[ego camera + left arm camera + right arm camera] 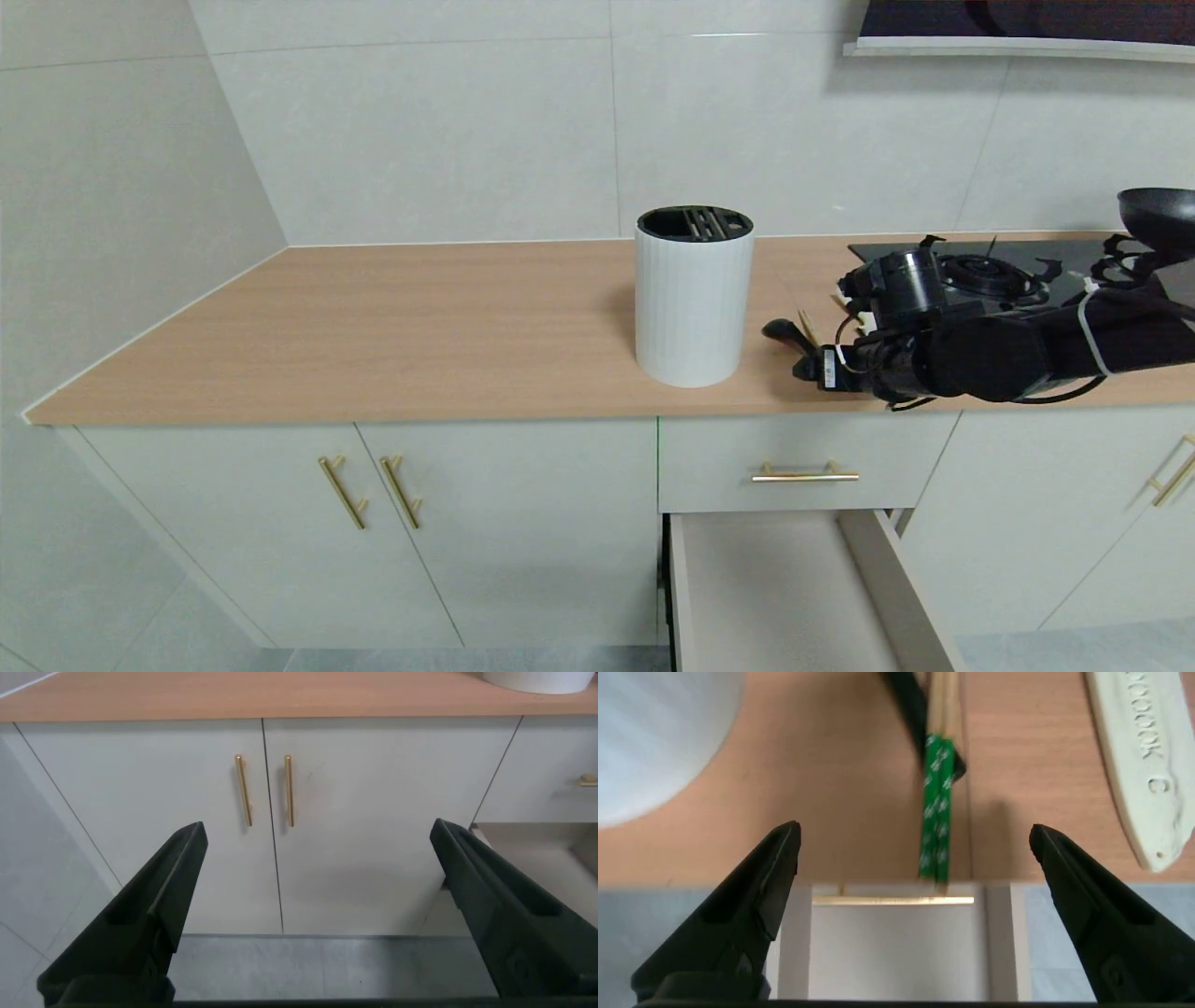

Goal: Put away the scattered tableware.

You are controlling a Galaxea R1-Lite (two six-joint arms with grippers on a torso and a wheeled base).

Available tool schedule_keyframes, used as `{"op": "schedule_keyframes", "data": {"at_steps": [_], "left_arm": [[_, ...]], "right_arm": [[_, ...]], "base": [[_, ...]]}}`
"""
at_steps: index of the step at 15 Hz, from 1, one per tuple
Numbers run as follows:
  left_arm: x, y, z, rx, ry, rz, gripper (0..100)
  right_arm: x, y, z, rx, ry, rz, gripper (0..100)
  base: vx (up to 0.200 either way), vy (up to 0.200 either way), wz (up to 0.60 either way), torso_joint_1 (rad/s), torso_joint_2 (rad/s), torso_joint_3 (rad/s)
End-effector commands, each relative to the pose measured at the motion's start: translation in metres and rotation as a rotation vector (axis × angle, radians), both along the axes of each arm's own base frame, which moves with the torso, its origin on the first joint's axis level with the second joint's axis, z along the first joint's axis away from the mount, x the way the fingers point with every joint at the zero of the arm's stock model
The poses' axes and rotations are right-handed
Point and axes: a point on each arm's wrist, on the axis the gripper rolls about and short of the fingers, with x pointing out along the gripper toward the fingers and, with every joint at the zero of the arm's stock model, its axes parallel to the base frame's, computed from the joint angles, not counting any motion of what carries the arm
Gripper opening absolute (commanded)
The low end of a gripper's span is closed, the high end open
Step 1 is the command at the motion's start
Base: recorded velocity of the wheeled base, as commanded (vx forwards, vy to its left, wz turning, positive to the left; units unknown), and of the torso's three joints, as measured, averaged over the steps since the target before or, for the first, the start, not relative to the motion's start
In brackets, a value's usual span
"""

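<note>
The wood counter (420,327) sits by a tiled wall. The chopsticks (939,775) lie flat near the white holder (694,299), by the edge over the open drawer (775,579). The right gripper (913,831) hangs over them, claw wide. It should go straight down and pinch both sticks together near the green ends. The left gripper (318,831) is wide too, well back from the cupboard doors (374,821).

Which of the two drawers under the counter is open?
The lower drawer, which is pulled out. The upper drawer, with the gold handle, is shut.
</note>
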Motion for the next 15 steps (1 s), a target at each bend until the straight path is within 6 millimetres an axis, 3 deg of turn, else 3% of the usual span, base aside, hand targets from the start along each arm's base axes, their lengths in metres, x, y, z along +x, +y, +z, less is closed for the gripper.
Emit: {"op": "schedule_keyframes", "data": {"at_steps": [1,5,6,12,15], "left_arm": [[0.000,0.000,0.000,0.000,0.002,0.001,100],[0.000,0.000,0.000,0.000,0.002,0.001,100],[0.000,0.000,0.000,0.000,0.002,-0.001,100],[0.000,0.000,0.000,0.000,0.002,0.001,100],[0.000,0.000,0.000,0.000,0.002,0.001,100]], "right_arm": [[0.005,0.000,-0.009,-0.007,0.017,-0.004,100],[0.009,-0.001,-0.014,-0.010,0.024,-0.009,100],[0.009,-0.001,-0.014,-0.010,0.024,-0.009,0],[0.009,-0.001,-0.013,-0.008,0.021,-0.012,0],[0.003,-0.004,0.001,-0.017,-0.007,-0.037,0]], "base": [[0.000,0.000,0.00,0.000,0.00,0.000],[0.000,0.000,0.00,0.000,0.00,0.000],[0.000,0.000,0.00,0.000,0.00,0.000],[0.000,0.000,0.00,0.000,0.00,0.000],[0.000,0.000,0.00,0.000,0.00,0.000]]}}
